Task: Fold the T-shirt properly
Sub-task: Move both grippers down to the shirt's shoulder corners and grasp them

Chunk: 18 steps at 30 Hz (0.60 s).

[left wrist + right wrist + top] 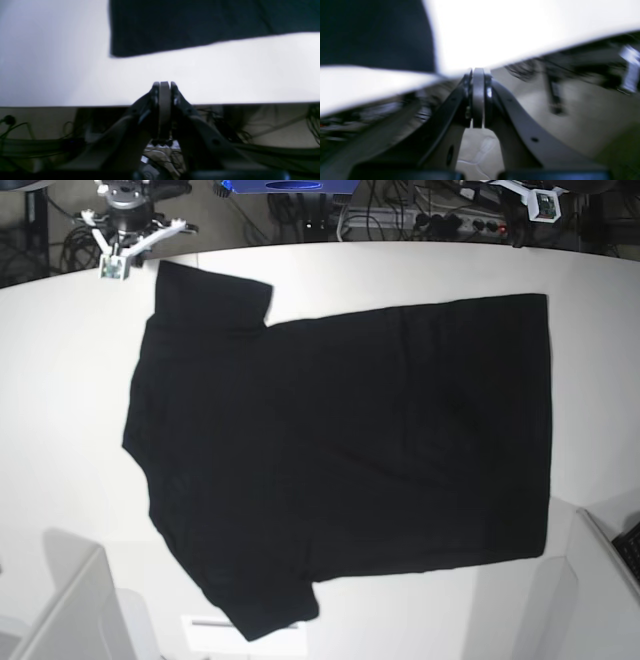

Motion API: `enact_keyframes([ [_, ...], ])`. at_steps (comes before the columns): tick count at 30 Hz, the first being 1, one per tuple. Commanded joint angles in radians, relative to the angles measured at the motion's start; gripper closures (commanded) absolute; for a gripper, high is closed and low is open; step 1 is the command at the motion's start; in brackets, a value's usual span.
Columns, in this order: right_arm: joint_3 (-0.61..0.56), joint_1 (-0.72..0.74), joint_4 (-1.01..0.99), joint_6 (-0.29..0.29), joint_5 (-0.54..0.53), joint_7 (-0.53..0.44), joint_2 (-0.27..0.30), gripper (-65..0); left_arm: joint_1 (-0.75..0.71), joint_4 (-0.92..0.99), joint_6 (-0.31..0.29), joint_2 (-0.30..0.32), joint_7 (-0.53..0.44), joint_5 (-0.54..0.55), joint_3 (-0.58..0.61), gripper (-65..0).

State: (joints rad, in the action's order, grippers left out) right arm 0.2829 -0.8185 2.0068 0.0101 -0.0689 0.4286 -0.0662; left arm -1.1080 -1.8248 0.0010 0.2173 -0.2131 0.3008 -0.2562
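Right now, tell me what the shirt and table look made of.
Shirt: soft black cloth, probably cotton knit; matte, lies flat with faint creases.
Table: smooth white hard top, maybe laminate; even, faintly glossy, no grain visible.

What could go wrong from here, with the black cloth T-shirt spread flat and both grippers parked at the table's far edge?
1. The black cloth T-shirt has one sleeve corner almost at the white table's far edge; dragging might pull it off.
2. The left gripper and right gripper are both shut and empty; descending without opening would likely push and wrinkle the cloth.
3. The shirt lies slightly skewed, so folds may come out uneven.
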Motion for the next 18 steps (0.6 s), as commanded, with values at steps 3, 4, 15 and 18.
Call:
enact_keyframes([
  [3,0.005,0.027,0.019,-0.006,-0.110,0.023,0.015,-6.5,-0.017,-0.013,0.004,0.001,-0.021,0.007,-0.036,0.0],
  [4,0.006,0.040,0.019,-0.005,-0.142,0.029,0.022,-12.6,-0.017,-0.014,0.004,0.001,-0.021,0.011,-0.045,0.0],
  [15,0.135,0.268,-0.004,0.116,-0.605,0.355,0.105,-37.2,0.032,-0.013,0.003,0.004,-0.018,0.257,-0.150,-35.1],
  [18,0.215,0.333,-0.008,0.116,-0.644,0.442,0.104,-37.7,0.039,-0.013,-0.025,0.004,-0.018,0.260,-0.150,-35.9],
])
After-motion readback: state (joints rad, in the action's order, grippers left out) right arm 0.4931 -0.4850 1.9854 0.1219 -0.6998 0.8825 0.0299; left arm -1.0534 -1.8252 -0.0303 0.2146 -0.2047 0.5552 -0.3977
